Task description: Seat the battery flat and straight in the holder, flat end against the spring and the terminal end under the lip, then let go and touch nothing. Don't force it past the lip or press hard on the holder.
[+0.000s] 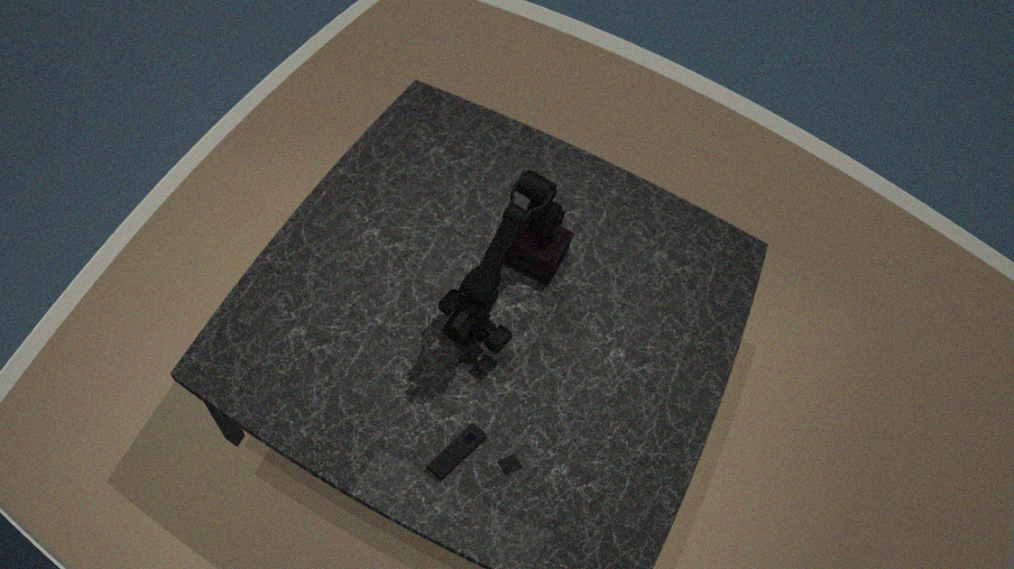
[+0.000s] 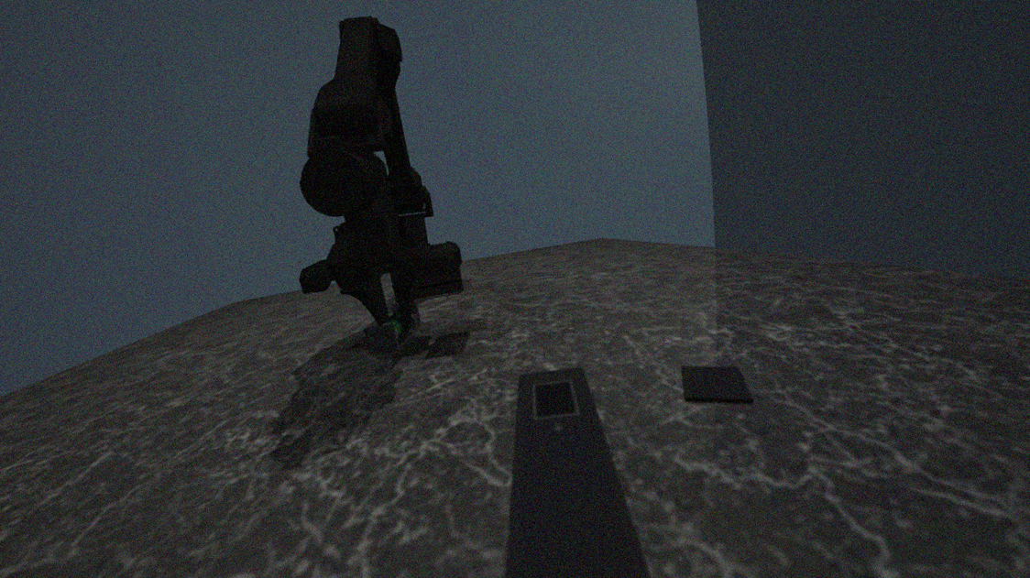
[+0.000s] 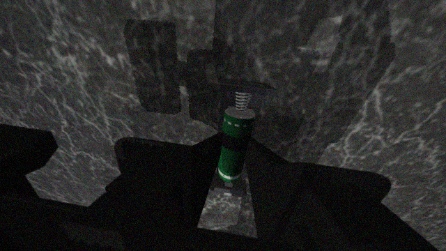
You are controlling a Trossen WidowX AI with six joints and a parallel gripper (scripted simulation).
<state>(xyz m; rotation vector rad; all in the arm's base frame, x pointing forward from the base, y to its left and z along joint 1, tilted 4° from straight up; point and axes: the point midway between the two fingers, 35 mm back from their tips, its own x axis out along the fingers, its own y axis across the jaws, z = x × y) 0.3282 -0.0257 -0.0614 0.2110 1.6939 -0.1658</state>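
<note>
My gripper (image 3: 234,138) (image 1: 480,357) (image 2: 392,323) is shut on a green battery (image 3: 231,162) with a black band, gripping it around its middle. It is low over the table near the middle. In the wrist view the battery points away from me, and its grey far end meets a small coil spring (image 3: 242,100). Behind the spring is the dark end wall of the holder (image 3: 251,86). The rest of the holder is hidden by my fingers and by shadow. A glint of green (image 2: 397,326) shows between the fingertips in the exterior view.
A long, flat dark bar (image 1: 455,450) (image 2: 562,481) lies near the table's front edge, with a small dark square plate (image 1: 510,464) (image 2: 715,383) to its right. The arm's base (image 1: 539,253) stands at the middle back of the marbled table (image 1: 333,269).
</note>
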